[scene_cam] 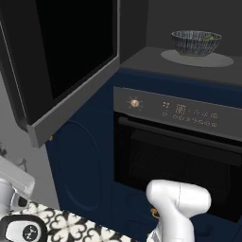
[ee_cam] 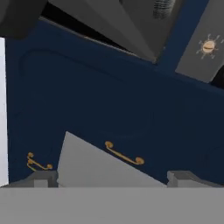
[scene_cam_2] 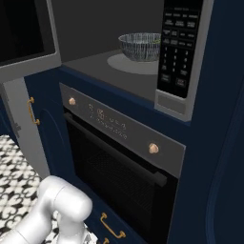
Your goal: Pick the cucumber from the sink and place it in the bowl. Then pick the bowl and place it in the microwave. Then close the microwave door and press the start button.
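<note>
Navy cabinet front (ee_cam: 87,96) with brass handles, microwave (scene_cam_2: 119,62) with microwave door (scene_cam: 66,66) swung wide open, oven (scene_cam: 179,156) below, bowl (scene_cam: 196,42) on the turntable plate (scene_cam: 198,59) inside, cucumber (scene_cam: 208,36) barely visible in bowl, gripper (ee_cam: 112,177) with fingertips spread apart, holding nothing

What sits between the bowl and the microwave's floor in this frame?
The bowl rests on the round pale turntable plate, which lies between it and the floor of the microwave. Both base views show this.

Kitchen: built-in oven (scene_cam: 177,156), microwave (scene_cam_2: 138,52), navy cabinets (ee_cam: 87,100).
</note>
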Controlling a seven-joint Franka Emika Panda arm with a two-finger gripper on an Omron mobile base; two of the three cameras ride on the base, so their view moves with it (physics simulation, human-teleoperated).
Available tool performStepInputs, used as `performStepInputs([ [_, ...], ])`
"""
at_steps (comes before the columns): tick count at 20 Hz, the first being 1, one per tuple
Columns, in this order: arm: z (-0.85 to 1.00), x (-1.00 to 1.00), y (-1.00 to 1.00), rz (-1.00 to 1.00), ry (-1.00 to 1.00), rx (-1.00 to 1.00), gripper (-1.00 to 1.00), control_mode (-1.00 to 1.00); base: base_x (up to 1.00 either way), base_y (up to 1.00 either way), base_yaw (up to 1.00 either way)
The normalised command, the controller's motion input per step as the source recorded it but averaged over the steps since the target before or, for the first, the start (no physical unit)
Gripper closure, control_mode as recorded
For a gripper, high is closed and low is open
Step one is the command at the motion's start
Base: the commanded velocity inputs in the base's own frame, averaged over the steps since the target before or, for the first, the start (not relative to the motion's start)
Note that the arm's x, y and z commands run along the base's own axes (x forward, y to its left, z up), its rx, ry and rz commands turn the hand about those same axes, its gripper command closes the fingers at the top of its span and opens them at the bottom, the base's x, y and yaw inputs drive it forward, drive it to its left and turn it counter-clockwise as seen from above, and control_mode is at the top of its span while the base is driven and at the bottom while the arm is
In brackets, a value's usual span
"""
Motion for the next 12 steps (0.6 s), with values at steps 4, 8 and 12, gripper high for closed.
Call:
performStepInputs([
  [4,-0.27,0.91,0.41,-0.06,0.0,0.04,-1.0,-1.0,0.0,0.0,0.0],
  [8,-0.17,0.73,0.22,-0.06,-0.01,0.06,-1.0,-1.0,0.0,0.0,0.0],
  [12,0.08,0.0,-0.22,-0.09,-0.1,0.09,-1.0,-1.0,0.0,0.0,0.0],
])
